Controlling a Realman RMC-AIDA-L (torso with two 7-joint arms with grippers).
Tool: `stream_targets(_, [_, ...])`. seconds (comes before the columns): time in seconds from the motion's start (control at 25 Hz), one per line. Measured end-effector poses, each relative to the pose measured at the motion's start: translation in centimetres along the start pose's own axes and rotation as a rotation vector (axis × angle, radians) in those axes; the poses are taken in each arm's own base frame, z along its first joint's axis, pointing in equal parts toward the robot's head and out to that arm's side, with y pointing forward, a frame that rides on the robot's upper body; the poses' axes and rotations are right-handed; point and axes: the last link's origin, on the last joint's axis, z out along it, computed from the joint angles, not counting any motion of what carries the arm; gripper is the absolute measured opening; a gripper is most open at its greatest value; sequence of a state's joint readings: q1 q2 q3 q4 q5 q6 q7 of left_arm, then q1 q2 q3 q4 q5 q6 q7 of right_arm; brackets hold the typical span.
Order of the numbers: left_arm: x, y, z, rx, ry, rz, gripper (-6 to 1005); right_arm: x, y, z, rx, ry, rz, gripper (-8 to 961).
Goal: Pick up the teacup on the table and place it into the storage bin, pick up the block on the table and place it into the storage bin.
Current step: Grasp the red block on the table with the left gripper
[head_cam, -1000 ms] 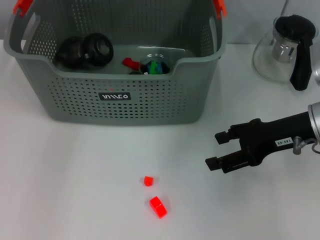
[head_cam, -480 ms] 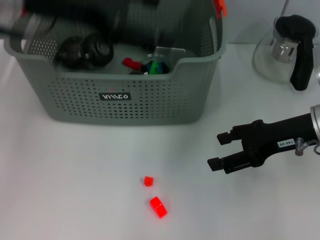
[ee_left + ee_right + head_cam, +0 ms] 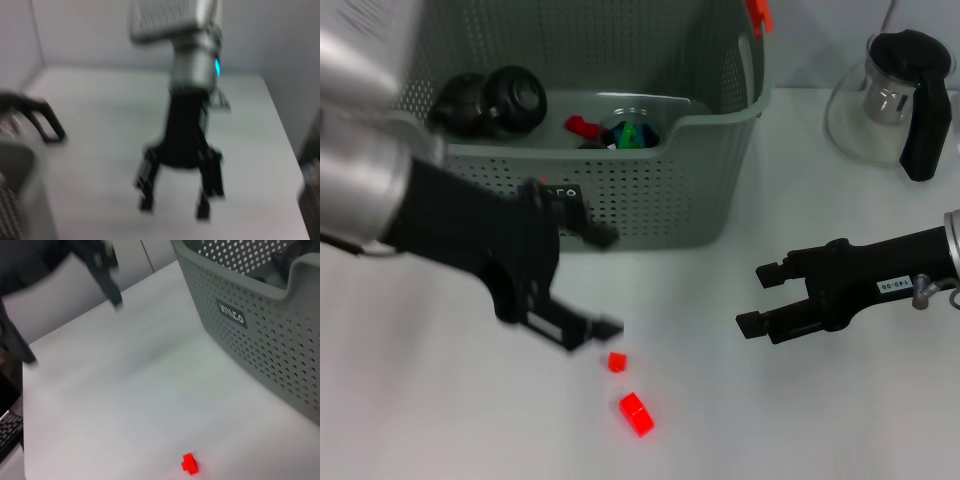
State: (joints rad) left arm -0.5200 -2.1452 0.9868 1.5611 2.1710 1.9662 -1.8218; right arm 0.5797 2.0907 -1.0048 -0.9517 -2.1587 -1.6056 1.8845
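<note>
Left gripper (image 3: pixel 605 283): fingers wide, empty, in front of bin (image 3: pixel 650 210). Small block (image 3: pixel 616 362) just below lower fingertip; larger block (image 3: pixel 636 414) near beyond it. Right gripper (image 3: pixel 757 298): fingers wide, empty, well apart from blocks. Risk: low fingertip nudges small block aside, missing the grasp.

Few readable markings: one label on the bin, one tag on the right arm.

The storage bin (image 3: pixel 260 335) carries a small black label (image 3: pixel 230 315) with white stylised lettering on its front wall; in the right wrist view it looks like "VIVICO", though the letters cannot be made out for certain. In the head view that label is mostly covered by the left arm. A small white tag (image 3: pixel 887 286) on the right arm bears dark characters too small to read.
</note>
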Motion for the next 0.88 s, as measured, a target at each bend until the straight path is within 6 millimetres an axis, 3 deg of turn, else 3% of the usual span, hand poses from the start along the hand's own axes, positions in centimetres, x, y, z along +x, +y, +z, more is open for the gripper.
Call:
stream_targets(0.2, [-0.8, 0.3, 2.7, -0.041, -0.119, 0.010, 889, 0.0, -0.1, -0.1, 0.003, -0.006, 0.004, 912])
stream_targets(0.52, [-2.3, -1.4, 6.8, 0.018, -0.247, -0.136, 889, 0.0, 0.0, -0.1, 0.002, -0.008, 0.007, 912])
stream_targets(0.88, [-2.5, -1.7, 8.2, 0.057, -0.341, -0.265, 888, 0.0, -0.1, -0.2, 0.008, -0.015, 0.013, 913])
